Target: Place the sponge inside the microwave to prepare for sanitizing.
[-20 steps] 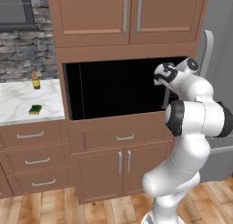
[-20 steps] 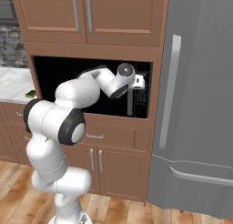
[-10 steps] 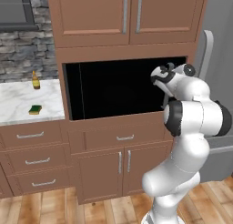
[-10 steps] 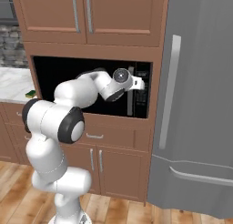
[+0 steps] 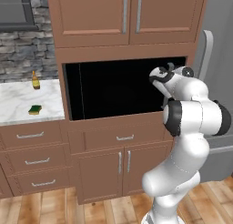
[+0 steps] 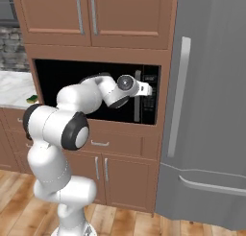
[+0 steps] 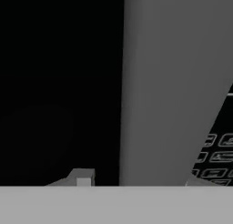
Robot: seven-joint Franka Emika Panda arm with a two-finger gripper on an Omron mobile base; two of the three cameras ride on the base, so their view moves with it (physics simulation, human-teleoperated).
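Hand view: hand (image 7: 136, 182) straddling the microwave's grey handle (image 7: 168, 86).

Its fingertips stand either side of the bar, neither visibly pressed against it, so a firm grip cannot be told. Probably it wants the closed microwave (image 5: 118, 89) door open first; the sponge (image 5: 35, 109) lies far off to the hand's left on the counter (image 5: 18, 104).

No legible text anywhere. Button panel (image 7: 217, 160) on the microwave (image 6: 96, 86) shows pale glyphs at 4 o'clock in hand view, too blurred to read.
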